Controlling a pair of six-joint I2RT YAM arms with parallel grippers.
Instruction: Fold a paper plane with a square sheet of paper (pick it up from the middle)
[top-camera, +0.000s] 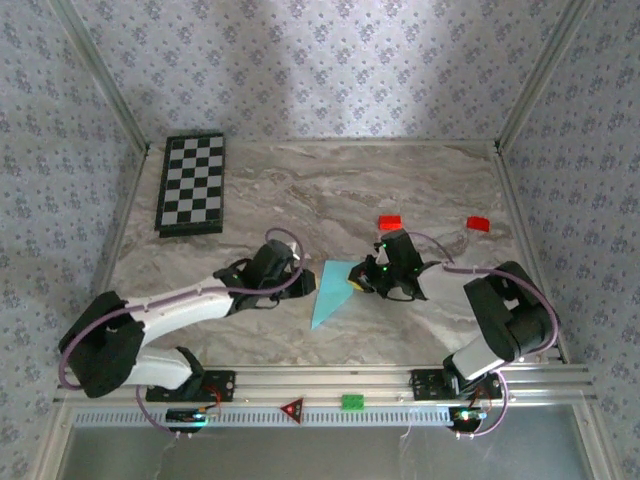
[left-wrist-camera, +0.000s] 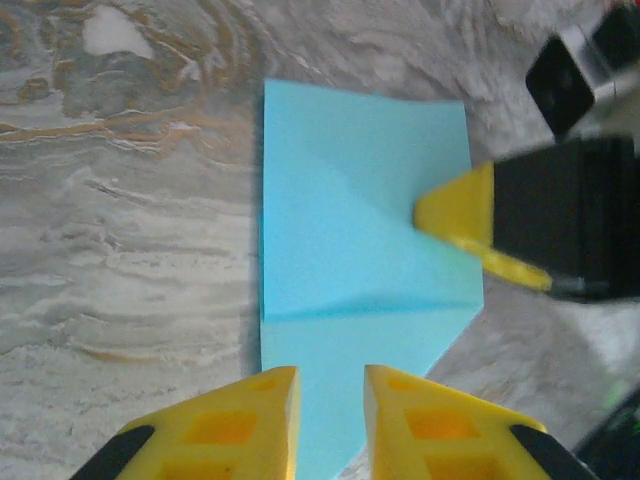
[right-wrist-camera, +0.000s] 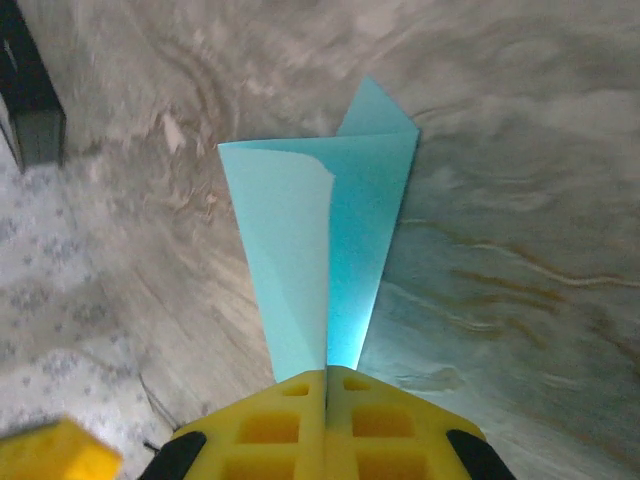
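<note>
A: Paper plane (top-camera: 332, 292) on tabletop (top-camera: 300, 190), between arms. Right gripper (right-wrist-camera: 327, 375) jaws pinched shut on its edge.
B: Left gripper (left-wrist-camera: 331, 385) jaws slightly parted over it. Advise a firm pinch and pressing the crease evenly.

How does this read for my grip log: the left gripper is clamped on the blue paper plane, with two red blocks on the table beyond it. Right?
Wrong arm: the right gripper is clamped on the paper plane (right wrist view); the left gripper stands open. Two red blocks lie on the table beyond it.
</note>
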